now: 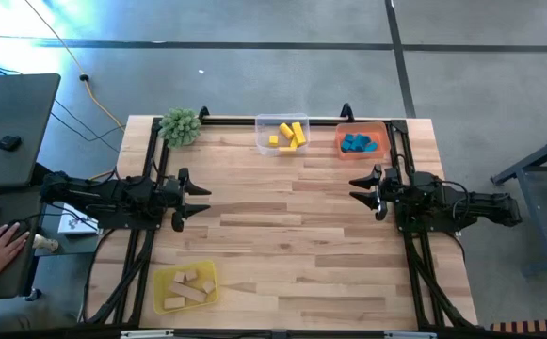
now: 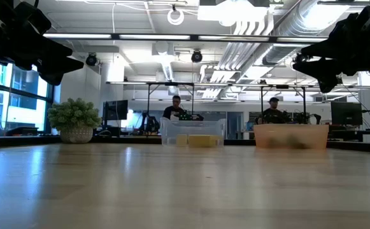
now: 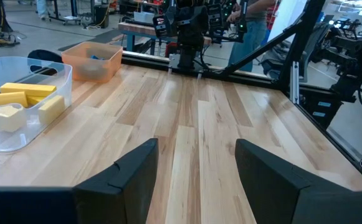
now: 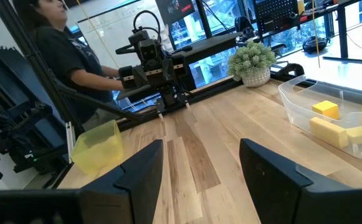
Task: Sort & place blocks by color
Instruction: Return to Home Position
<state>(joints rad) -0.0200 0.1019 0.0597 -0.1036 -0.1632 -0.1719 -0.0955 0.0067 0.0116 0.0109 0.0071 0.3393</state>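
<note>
Yellow blocks (image 1: 288,135) lie in the clear tray (image 1: 264,123) at the table's far edge, also seen as yellow blocks (image 3: 20,102) and yellow blocks (image 4: 336,124). Blue blocks (image 1: 358,143) lie in the orange tray (image 1: 341,135). Plain wood blocks (image 1: 188,287) lie in the yellow tray (image 1: 163,281) near the left front corner. My left gripper (image 1: 201,201) hovers open at the table's left side, my right gripper (image 1: 358,188) open at its right side; both face each other above bare wood and hold nothing.
A green spiky plant (image 1: 180,125) stands at the far left corner. A black frame rail (image 1: 226,120) runs along the far edge. A person's hand (image 1: 0,247) rests off the table's left. The table's middle (image 1: 282,226) is bare wood.
</note>
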